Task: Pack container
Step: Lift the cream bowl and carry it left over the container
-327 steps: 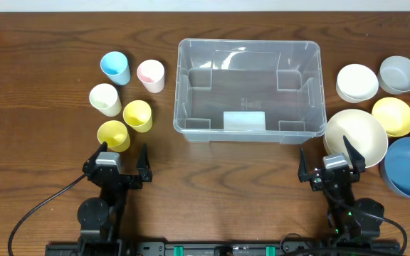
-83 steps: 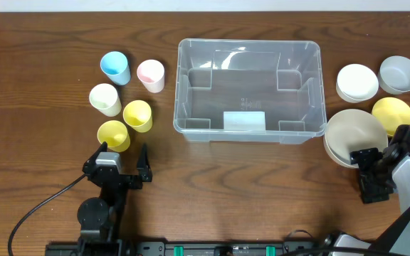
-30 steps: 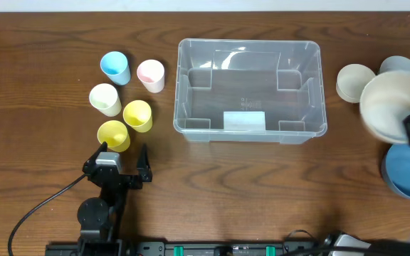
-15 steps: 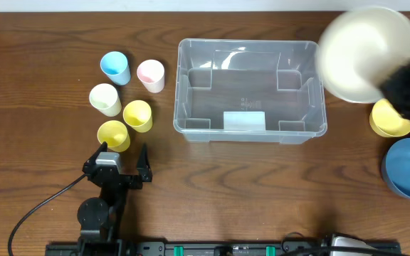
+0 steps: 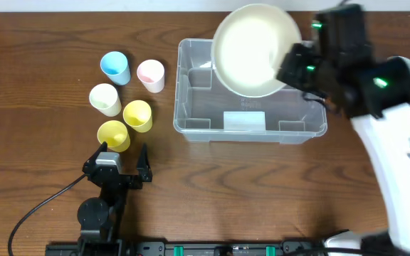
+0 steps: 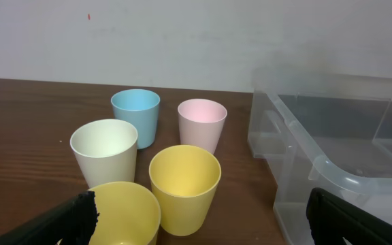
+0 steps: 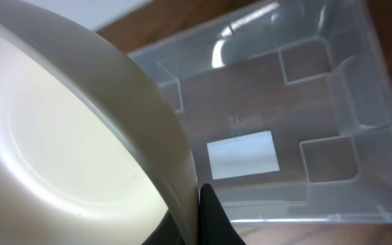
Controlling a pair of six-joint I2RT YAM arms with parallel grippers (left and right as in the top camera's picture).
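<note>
The container [image 5: 179, 107], a clear rectangular bin with a white label on its base, stands mid-table with nothing in it. It also shows in the right wrist view [image 7: 332, 136] and the left wrist view [image 6: 332, 170]. My right gripper [image 5: 290, 67] is shut on the rim of a large cream bowl [image 5: 255, 50], held tilted above the bin's back half. In the right wrist view the bowl [image 7: 60, 136] fills the left side, its rim pinched in the gripper [image 7: 197, 204]. My left gripper [image 5: 122, 158] stands open near the front edge, holding nothing.
Several cups stand left of the bin: blue [image 5: 115, 67], pink [image 5: 151, 75], cream [image 5: 105, 99] and two yellow ones [image 5: 137, 115] [image 5: 113, 134]. The nearest yellow cup [image 6: 118, 214] lies just ahead of my left gripper [image 6: 199, 224]. My right arm [image 5: 397, 156] spans the table's right side.
My right gripper has carried the cream bowl leftward from the table's far right to above the container. The left arm and the cups have not moved.
</note>
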